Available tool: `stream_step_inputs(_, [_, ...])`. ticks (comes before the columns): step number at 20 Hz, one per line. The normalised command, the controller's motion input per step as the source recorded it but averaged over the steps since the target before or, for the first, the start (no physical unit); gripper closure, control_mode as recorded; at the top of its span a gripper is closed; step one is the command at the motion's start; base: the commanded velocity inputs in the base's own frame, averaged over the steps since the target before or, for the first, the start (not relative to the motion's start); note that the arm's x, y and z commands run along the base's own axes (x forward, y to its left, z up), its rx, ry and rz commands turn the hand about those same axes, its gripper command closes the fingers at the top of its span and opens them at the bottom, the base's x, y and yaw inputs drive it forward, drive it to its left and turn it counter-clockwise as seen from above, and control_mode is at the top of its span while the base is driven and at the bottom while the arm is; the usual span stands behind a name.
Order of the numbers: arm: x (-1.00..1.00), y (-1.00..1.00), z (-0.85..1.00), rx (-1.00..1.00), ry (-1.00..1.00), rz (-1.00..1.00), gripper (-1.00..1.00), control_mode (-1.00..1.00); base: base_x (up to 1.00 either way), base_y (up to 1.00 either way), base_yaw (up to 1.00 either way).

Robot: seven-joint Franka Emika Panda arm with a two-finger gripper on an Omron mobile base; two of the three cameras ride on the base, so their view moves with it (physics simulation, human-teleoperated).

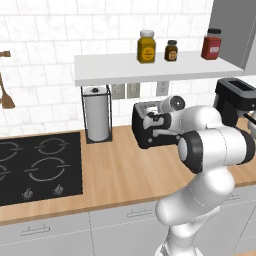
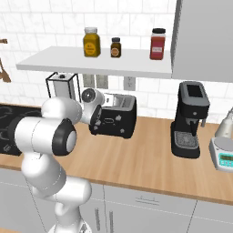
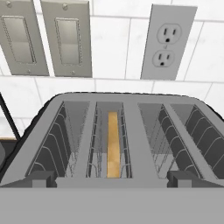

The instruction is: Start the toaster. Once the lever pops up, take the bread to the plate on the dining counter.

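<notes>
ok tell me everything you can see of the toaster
The toaster is a small black box with rounded edges and small controls on its front, standing upright on the wooden worktop below the shelf, between the paper towel holder and the coffee machine. The hand view shows grey slots lined with wire guides, and the bread standing on edge in one slot. The open gripper is at its front.

The claw hangs just before the black toaster.

- A black coffee machine stood on the wooden worktop, beside a small scale.
- Three jars lined the white shelf (yellow, brown, red).
- A paper-towel holder stood near the black hob.
- Two switch plates and an outlet sat on the tiled wall.
</notes>
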Motion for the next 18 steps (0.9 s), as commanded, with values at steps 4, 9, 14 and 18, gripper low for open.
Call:
stream_step_inputs(4, [0.0, 0.0, 0.0, 0.0, 0.0, 0.0, -1.0, -1.0, 0.0, 0.0, 0.0])
stream_step_inputs(9, [0.0, 0.0, 0.0, 0.0, 0.0, 0.0, -1.0, -1.0, 0.0, 0.0, 0.0])
stream_step_inputs(14, [0.0, 0.0, 0.0, 0.0, 0.0, 0.0, -1.0, -1.0, 0.0, 0.0, 0.0])
stream_step_inputs(18, [0.0, 0.0, 0.0, 0.0, 0.0, 0.0, -1.0, -1.0, 0.0, 0.0, 0.0])
